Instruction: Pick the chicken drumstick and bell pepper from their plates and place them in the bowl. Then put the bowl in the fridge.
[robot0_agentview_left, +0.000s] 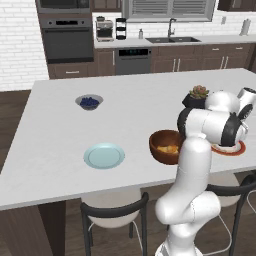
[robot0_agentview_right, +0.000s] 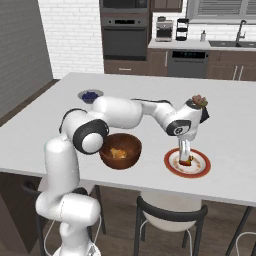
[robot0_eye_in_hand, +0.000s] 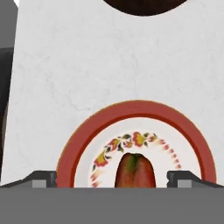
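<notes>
Two fingertips of my gripper (robot0_eye_in_hand: 112, 178) stand wide apart at the lower edge of the hand view, one on each side of the pepper (robot0_eye_in_hand: 135, 170), with neither tip touching it; the jaws are open. The pepper lies directly between the tips, on the white plate (robot0_eye_in_hand: 87, 127) with the red-brown rim and the floral ring. In the right base view my gripper (robot0_agentview_right: 185, 156) points straight down over that plate (robot0_agentview_right: 200, 170), fingers lowered to the pepper (robot0_agentview_right: 187, 161), which shows as a small red shape at the tips. Whether the tips rest on the plate surface cannot be determined. The bowl (robot0_agentview_right: 120, 150) sits on the counter (robot0_agentview_right: 150, 95) to the side of my hand, near the rimmed plate but apart from it, beneath my forearm. The drumstick (robot0_agentview_right: 118, 153) lies inside the bowl, at its bottom. In the left base view the bowl (robot0_agentview_left: 162, 147) stands partly behind my arm, with the drumstick (robot0_agentview_left: 167, 148) visible in it, and the rimmed plate (robot0_agentview_left: 235, 149) shows past my elbow joint. The blue plate (robot0_agentview_left: 104, 155) lies well apart from my hand, beyond the bowl, and carries nothing. The small berry bowl (robot0_agentview_left: 89, 102) stands farther off still. A potted plant (robot0_agentview_left: 198, 96) sits just beyond my wrist; the bowl's dark edge (robot0_eye_in_hand: 140, 6) appears ahead of my hand in the hand view.
</notes>
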